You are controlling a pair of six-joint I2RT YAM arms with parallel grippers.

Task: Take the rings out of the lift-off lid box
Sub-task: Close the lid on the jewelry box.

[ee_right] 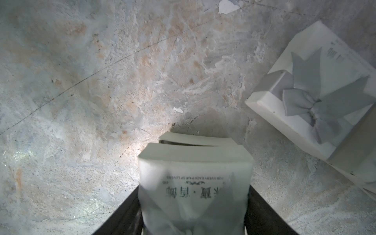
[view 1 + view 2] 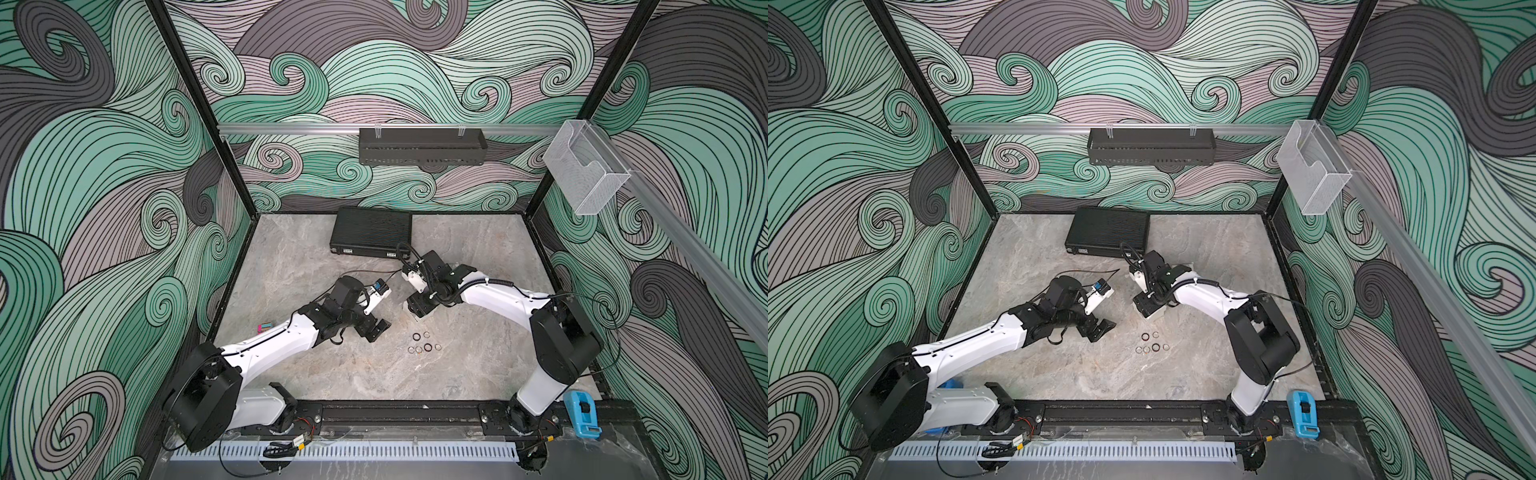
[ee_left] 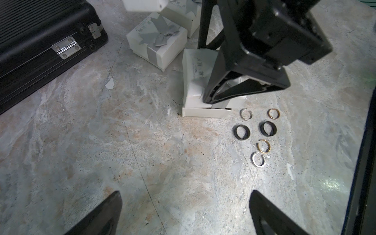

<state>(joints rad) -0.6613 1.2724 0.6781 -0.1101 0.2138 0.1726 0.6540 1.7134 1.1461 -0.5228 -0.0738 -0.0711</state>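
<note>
Okay, quick look from my end: all six rings [image 3: 236, 131] are out on the desk [image 2: 291, 374]. They lie in a loose bunch between its middle and the edge where the arm bases sit, a bit toward the right arm's side. Two are chunky black bands, two are thin and gold-toned, and two are silvery with a beaded edge. Every one lies flat with its hole facing up, so none really points anywhere. In both top views the bunch itself stretches along that near edge, four in a row and two more just behind.

The lift-off lid box [image 3: 203, 112] has its white base flat on the desk just beside the rings. My right gripper [image 1: 194, 189] has its jaws pressed on two opposite sides of the lid [image 1: 193, 162], which carries printed lettering and sits tilted over the base. My left gripper [image 3: 185, 193] is spread wide with nothing in it, above bare desk. A second white box with a grey bow [image 3: 156, 38] sits just beyond the base, and a black case [image 3: 40, 40] lies at the far edge.
</note>
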